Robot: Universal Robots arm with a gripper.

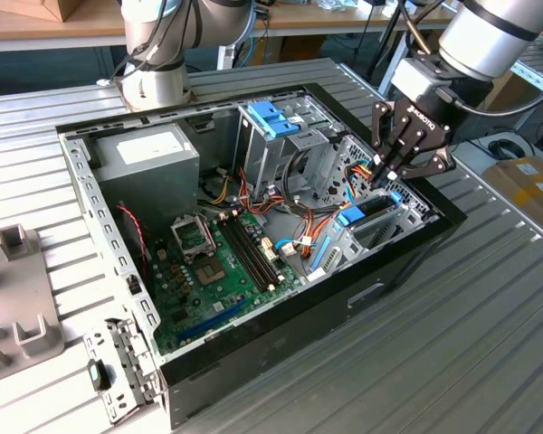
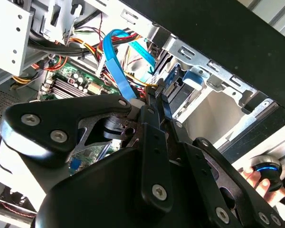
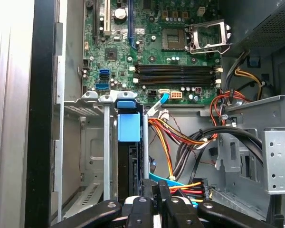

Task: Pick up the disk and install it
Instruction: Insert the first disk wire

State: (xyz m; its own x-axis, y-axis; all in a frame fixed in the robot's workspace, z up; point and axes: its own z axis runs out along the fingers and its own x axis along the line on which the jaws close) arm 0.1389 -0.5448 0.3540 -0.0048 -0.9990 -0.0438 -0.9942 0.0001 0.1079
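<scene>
Tabletop [image 1: 489, 307]: ribbed metal, carrying an open computer case [image 1: 281, 312].
Motherboard [image 1: 222, 271]: green, toward the exterior view's left inside the case.
Disk [image 3: 129, 161]: standing on edge in the drive bay, blue carrier end showing.
End effector [image 1: 391, 174]: fingers closed together just above the disk's rear end, at the exterior view's right.

Open case [image 1: 253, 362] on table [image 1: 489, 344]. Inside: motherboard [image 1: 222, 271] on floor, power supply [image 1: 149, 158] toward exterior view's left, disk [image 1: 373, 210] standing in bay [image 1: 407, 217] at exterior view's right. Gripper [image 1: 385, 172] just above disk.
</scene>
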